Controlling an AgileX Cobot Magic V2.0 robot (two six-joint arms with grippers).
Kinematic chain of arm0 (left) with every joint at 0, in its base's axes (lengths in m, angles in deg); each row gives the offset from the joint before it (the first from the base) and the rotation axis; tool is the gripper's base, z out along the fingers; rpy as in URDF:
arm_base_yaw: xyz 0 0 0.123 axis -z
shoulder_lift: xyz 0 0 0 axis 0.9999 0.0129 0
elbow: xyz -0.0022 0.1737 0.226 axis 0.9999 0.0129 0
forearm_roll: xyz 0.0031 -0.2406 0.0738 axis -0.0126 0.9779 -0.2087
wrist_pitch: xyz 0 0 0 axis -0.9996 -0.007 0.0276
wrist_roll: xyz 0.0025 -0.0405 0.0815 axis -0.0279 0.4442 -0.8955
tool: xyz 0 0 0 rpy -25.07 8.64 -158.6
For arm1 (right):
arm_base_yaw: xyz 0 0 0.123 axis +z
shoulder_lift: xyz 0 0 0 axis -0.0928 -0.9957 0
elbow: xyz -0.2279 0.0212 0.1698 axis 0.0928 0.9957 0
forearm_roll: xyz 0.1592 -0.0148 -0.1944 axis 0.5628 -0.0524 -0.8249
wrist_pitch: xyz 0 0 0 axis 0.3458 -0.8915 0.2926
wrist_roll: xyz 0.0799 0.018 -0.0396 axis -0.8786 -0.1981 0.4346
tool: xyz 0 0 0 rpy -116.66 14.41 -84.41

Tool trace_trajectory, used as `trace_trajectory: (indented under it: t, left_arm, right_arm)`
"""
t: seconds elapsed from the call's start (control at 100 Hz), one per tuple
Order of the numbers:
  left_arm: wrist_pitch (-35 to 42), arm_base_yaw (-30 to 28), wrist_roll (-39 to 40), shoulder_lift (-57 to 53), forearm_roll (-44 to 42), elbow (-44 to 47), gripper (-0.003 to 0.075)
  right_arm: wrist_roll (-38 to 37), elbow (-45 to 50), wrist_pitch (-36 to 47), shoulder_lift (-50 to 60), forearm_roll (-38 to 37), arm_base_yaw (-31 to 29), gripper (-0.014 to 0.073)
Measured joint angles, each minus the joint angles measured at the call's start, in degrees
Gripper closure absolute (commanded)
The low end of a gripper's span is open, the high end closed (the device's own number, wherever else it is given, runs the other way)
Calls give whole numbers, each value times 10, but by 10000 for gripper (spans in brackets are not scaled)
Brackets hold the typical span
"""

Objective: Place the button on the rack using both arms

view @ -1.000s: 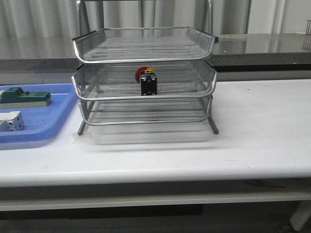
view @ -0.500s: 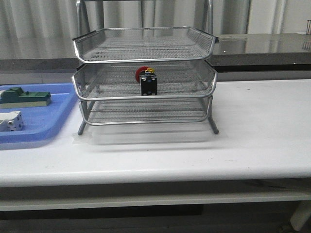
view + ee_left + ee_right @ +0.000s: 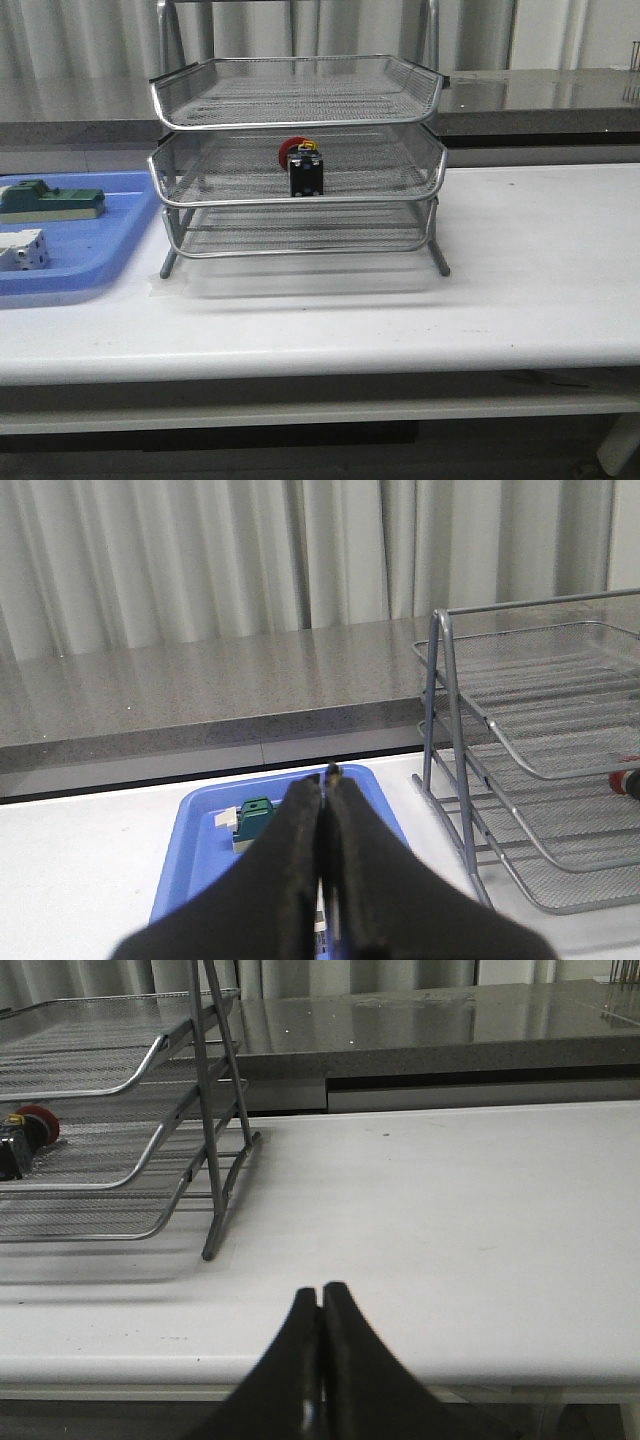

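The button (image 3: 303,166), with a red cap and black-and-yellow body, sits in the middle tier of the silver wire rack (image 3: 297,100) in the front view. A sliver of its red cap shows in the left wrist view (image 3: 626,782), and it shows in the right wrist view (image 3: 27,1133). The rack also shows in the left wrist view (image 3: 520,740) and the right wrist view (image 3: 150,1070). My left gripper (image 3: 325,773) is shut and empty, held above the blue tray. My right gripper (image 3: 321,1288) is shut and empty, at the table's front edge, right of the rack. Neither arm shows in the front view.
A flat blue tray (image 3: 95,255) lies left of the rack, holding a green block part (image 3: 52,200) and a white block part (image 3: 20,250). The tray (image 3: 200,830) and green part (image 3: 254,818) show in the left wrist view. A grey counter (image 3: 560,95) runs behind the table.
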Motion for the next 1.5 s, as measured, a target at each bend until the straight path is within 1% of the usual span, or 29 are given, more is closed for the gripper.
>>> trace_trajectory:
  t: [0.78, 0.94, 1.24, 1.32, 1.5]
  left_arm:
    - [4, 0, 0, -1, -4, 6, 741]
    - [4, 0, 0, -26, -12, 48, 741]
    - [9, 0, 0, -131, -34, 165, 741]
    - [7, 0, 2, -139, -38, 181, 741]
    - [38, 0, 65, -139, -66, 181, 741]
  right_arm:
    - [0, 0, 0, 0, 0, 0, 651]
    - [0, 0, 0, 0, 0, 0, 651]
    - [0, 0, 0, 0, 0, 0, 651]
    - [0, 0, 0, 0, 0, 0, 651]
    - [0, 0, 1, 0, 0, 0, 651]
